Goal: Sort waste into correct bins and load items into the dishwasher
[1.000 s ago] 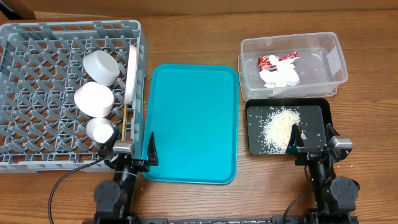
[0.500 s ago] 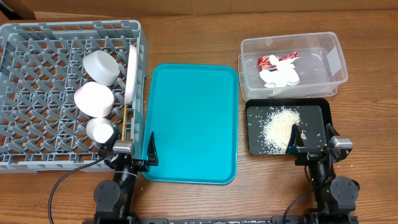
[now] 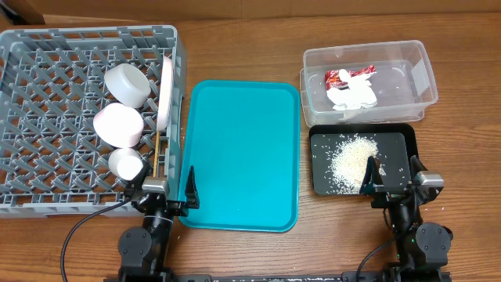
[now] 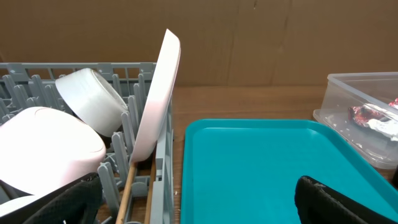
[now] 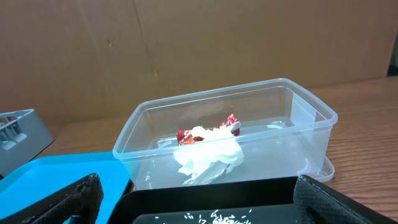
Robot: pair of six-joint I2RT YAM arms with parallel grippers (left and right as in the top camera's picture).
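The grey dishwasher rack [image 3: 47,94] at the left holds the white plate [image 3: 165,94] on edge, the pale bowl [image 3: 129,84], the pink bowl [image 3: 119,125], the small cup [image 3: 126,163] and the chopsticks [image 3: 159,153]. The clear tub [image 3: 423,78] at the right holds the red wrapper [image 3: 350,75] and the napkin [image 3: 352,95]. Rice [image 3: 352,157] lies in the black tray [image 3: 399,145]. My left gripper [image 3: 167,188] stands open and empty at the rack's near right corner. My right gripper [image 3: 391,184] is open and empty at the black tray's near edge.
A flat teal tray [image 3: 243,157] lies between the rack and the bins, with nothing on it. In the left wrist view the plate [image 4: 158,93] leans against the rack wall beside the teal tray [image 4: 261,168]. A brown cardboard wall closes off the back.
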